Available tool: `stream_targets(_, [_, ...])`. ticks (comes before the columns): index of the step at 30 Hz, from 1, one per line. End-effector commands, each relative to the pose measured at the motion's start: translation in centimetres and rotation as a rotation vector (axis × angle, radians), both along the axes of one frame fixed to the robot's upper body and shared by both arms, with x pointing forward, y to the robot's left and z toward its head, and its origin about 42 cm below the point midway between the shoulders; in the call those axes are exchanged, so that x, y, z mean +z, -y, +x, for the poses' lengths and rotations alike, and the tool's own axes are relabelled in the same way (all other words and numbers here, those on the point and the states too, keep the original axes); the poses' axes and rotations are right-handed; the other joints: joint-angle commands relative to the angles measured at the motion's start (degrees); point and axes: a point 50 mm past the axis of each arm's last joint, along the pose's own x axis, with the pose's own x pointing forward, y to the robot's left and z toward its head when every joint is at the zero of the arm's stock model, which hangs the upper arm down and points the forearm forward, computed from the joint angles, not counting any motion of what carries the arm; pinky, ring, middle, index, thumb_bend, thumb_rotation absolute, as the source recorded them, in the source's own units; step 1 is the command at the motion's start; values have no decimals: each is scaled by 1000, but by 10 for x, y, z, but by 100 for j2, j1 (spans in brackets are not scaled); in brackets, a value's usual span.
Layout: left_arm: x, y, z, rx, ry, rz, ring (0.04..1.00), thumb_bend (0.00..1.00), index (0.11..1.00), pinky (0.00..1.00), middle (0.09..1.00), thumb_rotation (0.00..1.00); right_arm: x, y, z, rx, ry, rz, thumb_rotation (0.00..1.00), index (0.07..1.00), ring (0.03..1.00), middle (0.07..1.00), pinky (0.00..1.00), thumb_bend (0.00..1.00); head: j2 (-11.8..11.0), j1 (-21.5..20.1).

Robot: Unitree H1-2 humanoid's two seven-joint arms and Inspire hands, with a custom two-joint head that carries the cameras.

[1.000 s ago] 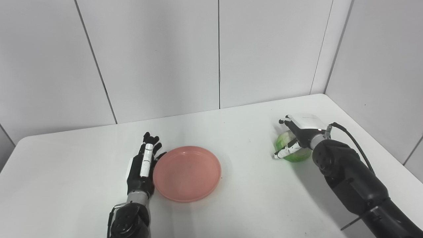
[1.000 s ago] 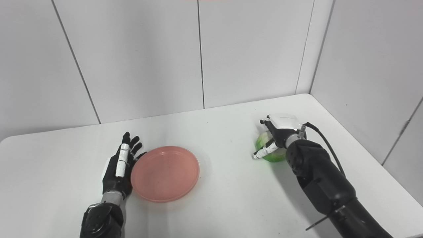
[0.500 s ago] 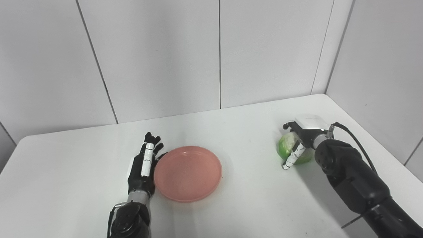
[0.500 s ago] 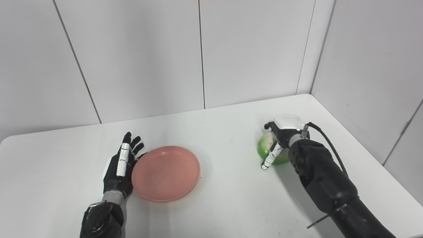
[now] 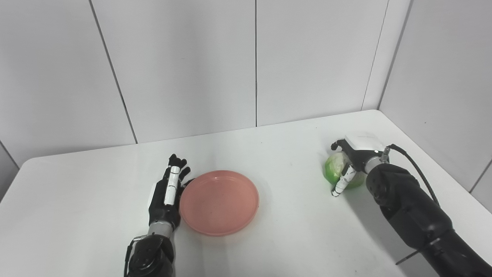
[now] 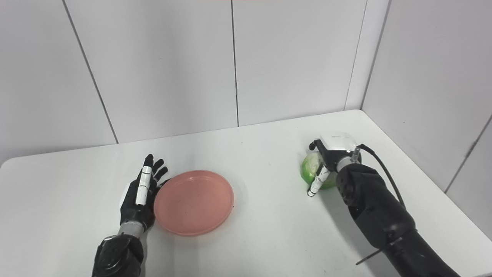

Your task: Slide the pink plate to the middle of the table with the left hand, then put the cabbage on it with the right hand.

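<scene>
The pink plate (image 5: 219, 201) lies flat on the white table (image 5: 77, 200), a little left of centre. My left hand (image 5: 167, 194) stands on edge with its fingers straight, open, its palm against the plate's left rim. The green cabbage (image 5: 335, 171) sits on the table at the right. My right hand (image 5: 353, 161) is wrapped over the cabbage from above and the right, thumb down its front side. The far side of the cabbage is hidden by the hand.
Grey wall panels close the table at the back and on the right. The table's right edge (image 5: 434, 154) runs close behind my right arm. Bare tabletop lies between the plate and the cabbage.
My right hand's thumb has swung down and closed against the front of the cabbage. The left hand and the plate have crept slightly to the right.
</scene>
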Motion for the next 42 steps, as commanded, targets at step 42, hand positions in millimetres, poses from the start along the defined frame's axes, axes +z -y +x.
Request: stream_targets(42, [-20,18,-9,-13,-90,17,908,817,979,731,923,848,120,-67,-4,332,274,40,0,470,471,508,382,528,56,497])
